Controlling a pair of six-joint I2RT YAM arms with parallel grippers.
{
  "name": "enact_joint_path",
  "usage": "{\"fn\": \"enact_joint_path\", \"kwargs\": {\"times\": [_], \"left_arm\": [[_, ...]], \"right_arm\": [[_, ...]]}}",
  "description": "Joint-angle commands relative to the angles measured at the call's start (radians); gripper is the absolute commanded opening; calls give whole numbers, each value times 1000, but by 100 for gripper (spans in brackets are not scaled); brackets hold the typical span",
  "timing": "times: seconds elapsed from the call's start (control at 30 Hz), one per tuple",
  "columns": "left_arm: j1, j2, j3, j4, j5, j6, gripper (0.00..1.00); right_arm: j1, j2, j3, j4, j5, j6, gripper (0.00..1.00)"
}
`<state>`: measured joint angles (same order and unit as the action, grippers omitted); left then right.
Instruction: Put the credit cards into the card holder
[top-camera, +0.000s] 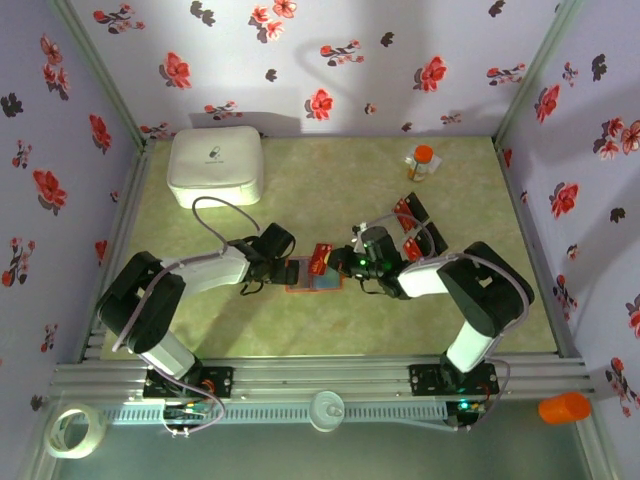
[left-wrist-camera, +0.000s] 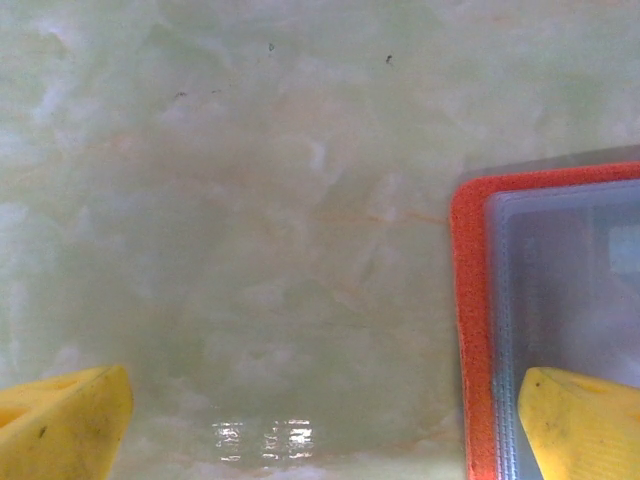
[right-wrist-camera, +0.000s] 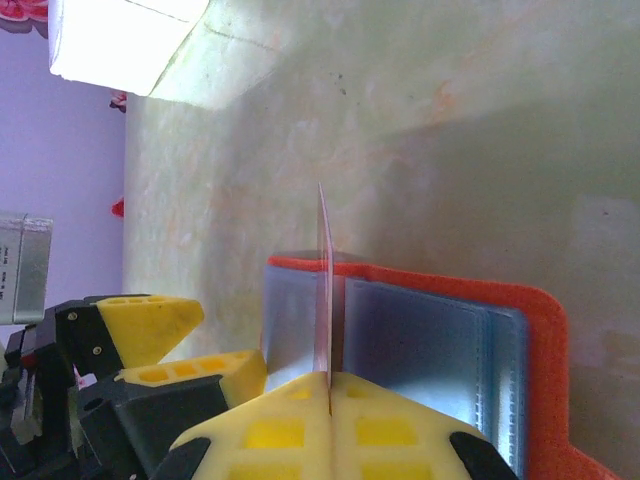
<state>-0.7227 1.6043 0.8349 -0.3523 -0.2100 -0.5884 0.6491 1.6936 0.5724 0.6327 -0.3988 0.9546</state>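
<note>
The orange-red card holder (top-camera: 312, 279) lies open on the table's middle, blue-grey pockets up. My right gripper (top-camera: 342, 263) is shut on a red credit card (top-camera: 322, 258). In the right wrist view that card (right-wrist-camera: 324, 280) stands edge-on between the shut fingers, over the holder's pockets (right-wrist-camera: 430, 345). My left gripper (top-camera: 283, 264) is open at the holder's left side. One of its yellow fingers (left-wrist-camera: 585, 425) rests on the pocket page, the other (left-wrist-camera: 60, 425) over bare table beside the orange edge (left-wrist-camera: 472, 300). More red and black credit cards (top-camera: 410, 222) lie at the right.
A big white rounded box (top-camera: 216, 165) stands at the back left. An orange-capped bottle (top-camera: 421, 163) stands at the back right. A tape roll (top-camera: 75, 430) and an orange object (top-camera: 565, 407) lie off the table's front edge.
</note>
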Motion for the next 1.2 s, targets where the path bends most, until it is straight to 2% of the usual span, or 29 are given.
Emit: {"fn": "enact_joint_path", "kwargs": {"times": [0.0,0.53,1.17], "left_arm": [[-7,14,-18,-29,-30,-10,100],[-10,13,-17,-31,-31,-12,100],[-11,14,-11,-33,-32,-12,100]], "right_arm": [[11,18,-12,29,-20,13,0],[15,39,-35,28,-74,-2,0],[15,50,33,-231,-122,-98,0]]}}
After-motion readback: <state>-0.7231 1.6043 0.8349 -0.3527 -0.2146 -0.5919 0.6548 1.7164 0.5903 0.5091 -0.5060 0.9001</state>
